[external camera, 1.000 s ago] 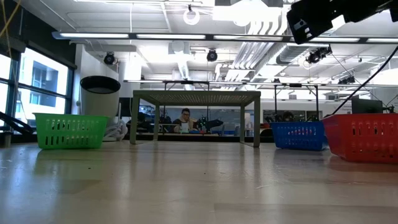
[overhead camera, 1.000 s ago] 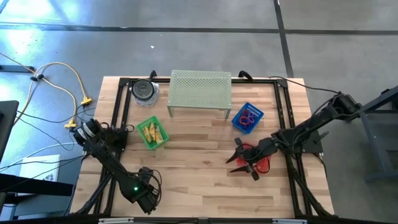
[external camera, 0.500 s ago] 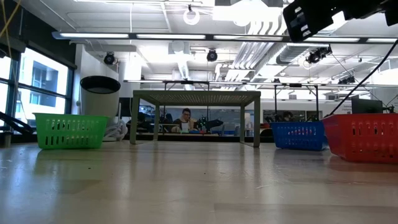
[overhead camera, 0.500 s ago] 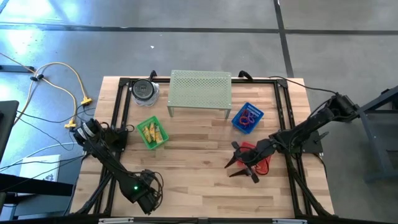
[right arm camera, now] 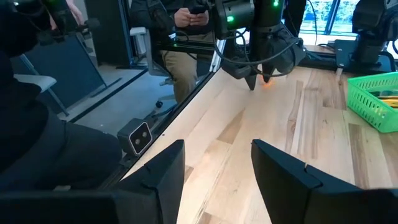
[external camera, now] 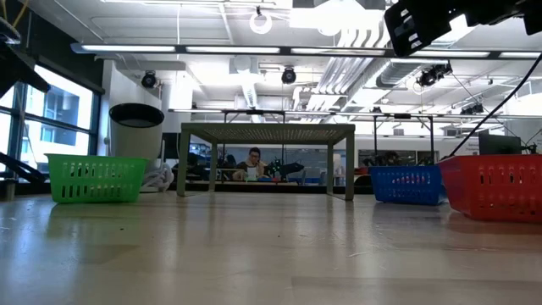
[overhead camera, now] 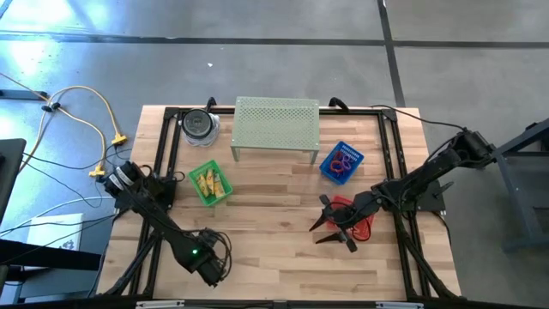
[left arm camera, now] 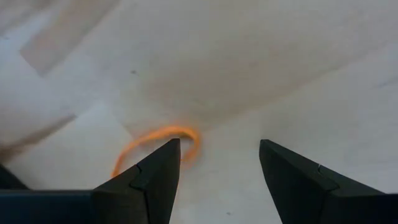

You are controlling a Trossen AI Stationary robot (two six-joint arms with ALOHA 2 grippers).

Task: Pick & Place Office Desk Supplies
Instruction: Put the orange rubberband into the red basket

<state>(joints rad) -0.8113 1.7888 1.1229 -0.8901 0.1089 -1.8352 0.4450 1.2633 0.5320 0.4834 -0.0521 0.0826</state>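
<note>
Near the table's front edge (overhead camera: 283, 298), the left gripper (left arm camera: 217, 165) hangs with fingers apart over an orange band loop (left arm camera: 155, 146) lying flat on bare wood. Across the table, the right gripper (overhead camera: 330, 225) is spread, empty, beside the red basket (overhead camera: 364, 225).

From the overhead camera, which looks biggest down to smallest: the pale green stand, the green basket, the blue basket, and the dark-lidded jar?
1. Pale green perforated stand, clearly largest.
2. Green basket and blue basket: these look about alike, so I won't rank them.
3. Dark-lidded jar, slightly smaller than either basket.
</note>
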